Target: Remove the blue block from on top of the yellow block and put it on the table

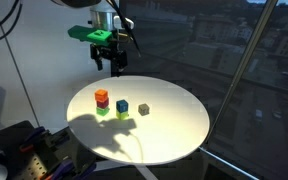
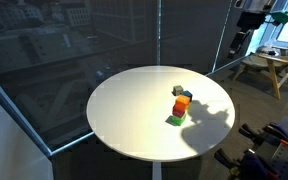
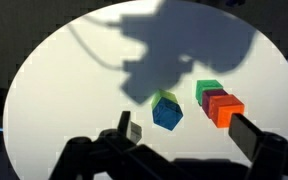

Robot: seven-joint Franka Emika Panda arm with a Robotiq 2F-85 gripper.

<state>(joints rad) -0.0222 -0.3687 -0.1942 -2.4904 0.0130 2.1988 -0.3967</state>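
Note:
The blue block (image 1: 121, 104) sits on top of the yellow block (image 1: 121, 113) near the middle of the round white table (image 1: 174, 125). In the wrist view the blue block (image 3: 167, 116) covers most of the yellow block (image 3: 164, 97), of which only an edge shows. My gripper (image 1: 109, 62) hangs high above the table's far edge, open and empty. In the wrist view its two fingers (image 3: 187, 130) stand wide apart below the blocks. It also shows at the top of an exterior view (image 2: 239, 42).
A stack of an orange cube (image 1: 101, 95) over a dark red cube over a green cube (image 1: 101, 111) stands beside the blue and yellow pair. A grey cube (image 1: 143, 108) lies alone on the other side. The arm's shadow falls across the table.

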